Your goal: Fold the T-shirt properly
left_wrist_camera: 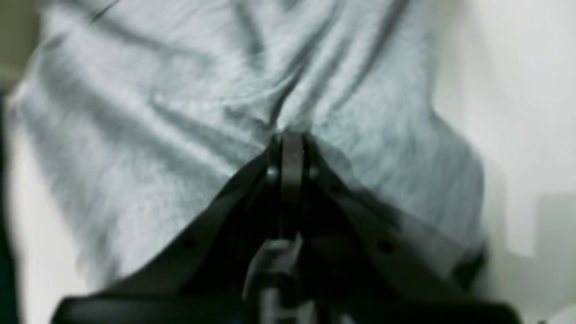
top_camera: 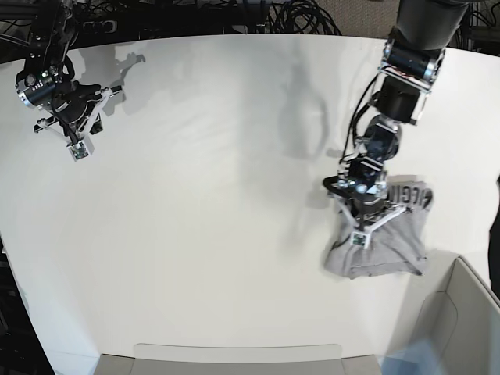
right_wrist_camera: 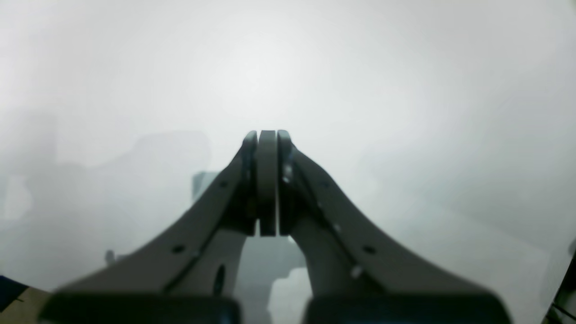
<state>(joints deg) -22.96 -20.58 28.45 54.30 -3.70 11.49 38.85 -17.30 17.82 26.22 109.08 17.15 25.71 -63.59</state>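
though blurred, lettering: black block capitals on the t-shirt (top_camera: 383, 238) just beyond the left gripper (top_camera: 361, 226), unreadable.
left gripper: jaws pressed together, pushing against bunched grey cloth (left_wrist_camera: 288, 135).
surroundings: white table (top_camera: 219, 180) beneath; grey bin edge (top_camera: 461, 312) nearby.
right gripper (right_wrist_camera: 267, 135): closed, holding nothing, well apart.
count: one garment, two arms.

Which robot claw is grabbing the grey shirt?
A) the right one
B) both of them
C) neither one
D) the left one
C. The left claw is shut and only pushing against the heather-grey cotton T-shirt, while the right claw is shut on nothing, far across the white table from the shirt.
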